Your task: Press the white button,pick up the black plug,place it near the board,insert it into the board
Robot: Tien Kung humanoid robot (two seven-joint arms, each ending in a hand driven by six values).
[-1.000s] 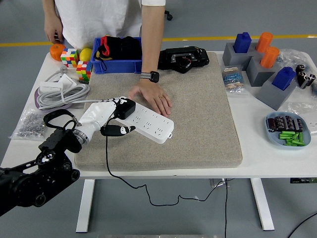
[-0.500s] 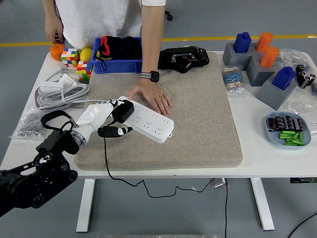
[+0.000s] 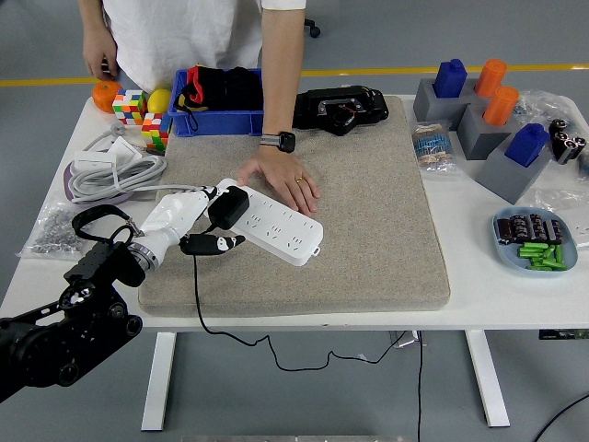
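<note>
A white power strip [image 3: 276, 227] lies slanted on the beige mat [image 3: 368, 221]. The black plug [image 3: 227, 208] sits tilted on the strip's left end, and its black cord [image 3: 196, 295] hangs down over the table's near edge. My left hand [image 3: 213, 224], white with black fingers, comes in from the lower left and is open around the plug, fingers behind it and thumb [image 3: 213, 243] below. I cannot make out the white button. A person's hand [image 3: 283, 178] lies flat on the mat just beyond the strip. My right arm is out of sight.
A coiled white cable [image 3: 110, 170] and a bag of screws [image 3: 51, 230] lie left of the mat. Puzzle cubes [image 3: 147, 120], a blue bin [image 3: 221, 106] and a black device [image 3: 340, 108] line the back. Grey blocks [image 3: 488, 120] and a blue dish [image 3: 536, 241] stand at the right.
My left hand and forearm have drawn back slightly to the left, and the plug has shifted a little with them. The person's hand has stayed put.
</note>
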